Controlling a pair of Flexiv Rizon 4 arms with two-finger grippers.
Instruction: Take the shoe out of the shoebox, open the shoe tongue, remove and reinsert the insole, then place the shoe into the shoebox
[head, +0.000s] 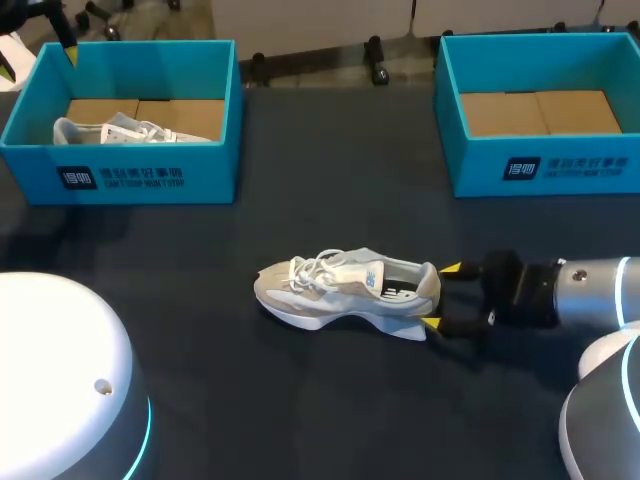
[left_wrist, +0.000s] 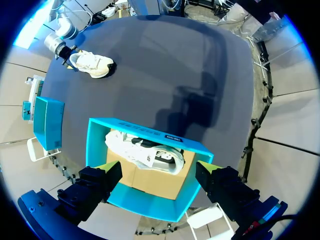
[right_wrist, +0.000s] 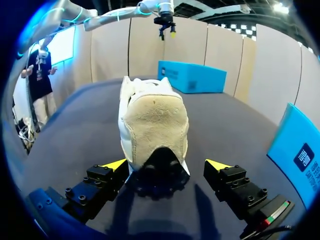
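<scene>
Currently the right claw (head: 441, 296) lies low over the dark tabletop (head: 200, 380) with its fingers spread. The heel of the shoe (head: 345, 290) sits between them, but a gap shows on at least one side, so nothing is pinched. The shoe stands upright on its sole, toe pointing straight away from this claw. The left claw (left_wrist: 156, 169), also spread, hangs high above a blue shoebox (left_wrist: 150, 206), and a second shoe (left_wrist: 145, 152) lies in that box directly beneath it. Another shoebox (head: 540, 170) stands off to one side of the right claw.
</scene>
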